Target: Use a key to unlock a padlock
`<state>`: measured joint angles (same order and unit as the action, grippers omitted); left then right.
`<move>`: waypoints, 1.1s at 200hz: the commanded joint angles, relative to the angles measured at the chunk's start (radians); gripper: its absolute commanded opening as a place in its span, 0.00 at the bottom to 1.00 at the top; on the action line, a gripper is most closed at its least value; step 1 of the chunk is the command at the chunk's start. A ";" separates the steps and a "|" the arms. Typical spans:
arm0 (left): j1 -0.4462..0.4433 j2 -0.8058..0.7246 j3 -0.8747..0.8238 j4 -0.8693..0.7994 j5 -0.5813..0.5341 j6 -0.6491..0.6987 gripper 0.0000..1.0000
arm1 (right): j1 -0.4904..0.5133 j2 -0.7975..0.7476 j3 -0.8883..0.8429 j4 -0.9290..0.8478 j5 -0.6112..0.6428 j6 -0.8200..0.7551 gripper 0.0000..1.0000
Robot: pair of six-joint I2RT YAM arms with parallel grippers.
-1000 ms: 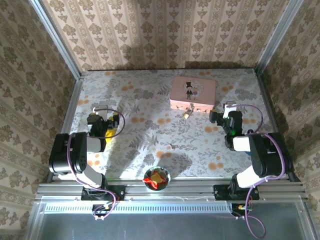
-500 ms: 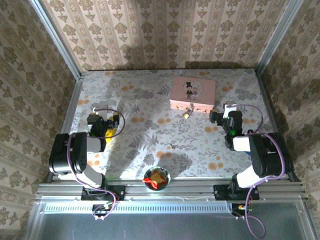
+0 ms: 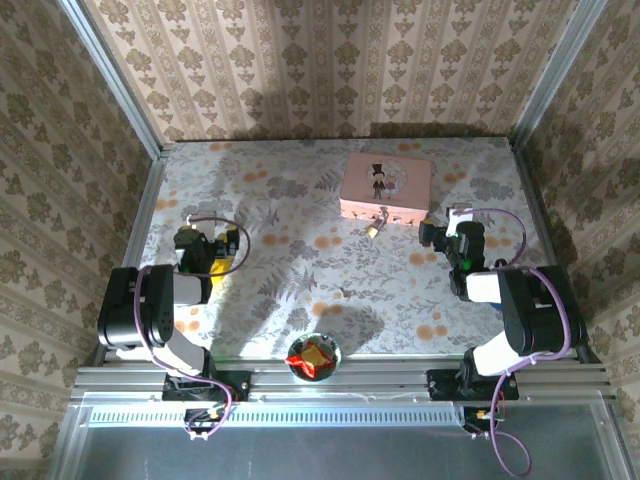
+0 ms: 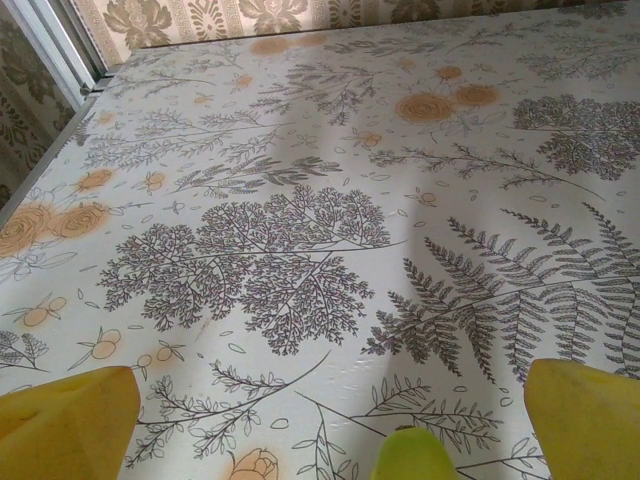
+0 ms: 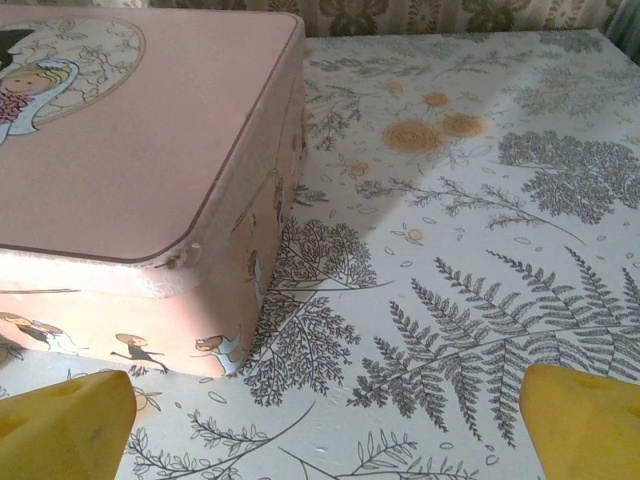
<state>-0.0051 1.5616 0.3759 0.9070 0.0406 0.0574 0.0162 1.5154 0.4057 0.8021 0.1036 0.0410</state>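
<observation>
Brass-yellow, the padlock point(image 3: 374, 229) lies on the floral desk point(image 3: 280, 200) just beside the near edge of the pink tin box point(image 3: 387, 184), upper right of centre in the top view. The key point(image 3: 345, 293), a dark sliver, sits near the frame's middle. The left hand point(image 4: 325, 425) and right hand point(image 5: 325, 425) flank them, each with yellow fingers spread wide apart.

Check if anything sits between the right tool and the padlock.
Nothing visible does. In the top view the padlock lies at the near edge of the pink box, left of the right tool, with bare table between them.
</observation>
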 commanded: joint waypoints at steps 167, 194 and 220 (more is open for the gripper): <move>-0.136 -0.452 0.172 -0.618 -0.039 -0.383 1.00 | 0.403 -0.321 0.386 -1.208 0.217 0.461 0.90; -0.141 -0.469 0.160 -0.602 0.010 -0.457 1.00 | 0.557 -0.246 0.420 -1.279 0.192 0.545 0.80; -0.141 -0.478 0.155 -0.628 0.009 -0.475 1.00 | 0.689 -0.169 0.458 -1.346 0.135 0.574 0.72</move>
<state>-0.1436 1.1095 0.5228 0.3191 0.0235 -0.3492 0.6163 1.2945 0.8135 -0.4088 0.2764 0.5316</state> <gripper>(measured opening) 0.999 0.753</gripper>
